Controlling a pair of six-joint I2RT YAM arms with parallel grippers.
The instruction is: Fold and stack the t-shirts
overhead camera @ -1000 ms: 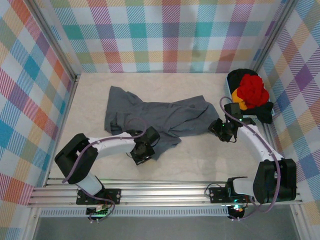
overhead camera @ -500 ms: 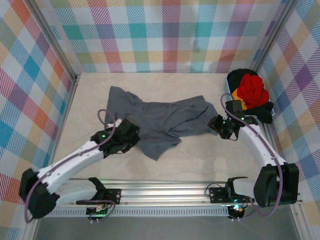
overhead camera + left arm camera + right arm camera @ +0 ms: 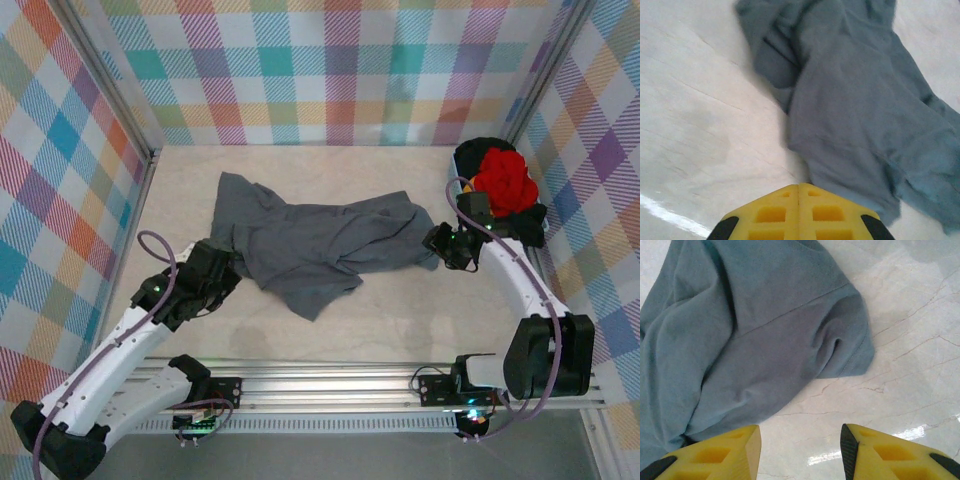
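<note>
The left tool [image 3: 799, 200], pads pressed together with nothing seen between them, has swung from the near hem to the left edge of the grey t-shirt [image 3: 320, 240], which lies crumpled mid-desk [image 3: 400, 320], so folding has likely not begun. The right tool [image 3: 800, 450], jaws apart and empty, hovers above its right sleeve. In the far right corner a red t-shirt [image 3: 503, 180] tops a black t-shirt [image 3: 478, 150]; something yellow beneath peeks out

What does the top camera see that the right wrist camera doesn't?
Extra from the top camera: the red shirt piled with black cloth in the far right corner, the checkered walls and the left gripper. Extra from the right wrist camera: the stitched seam and sleeve hem up close. Shared: the grey shirt, the pale table and the open right gripper.
</note>
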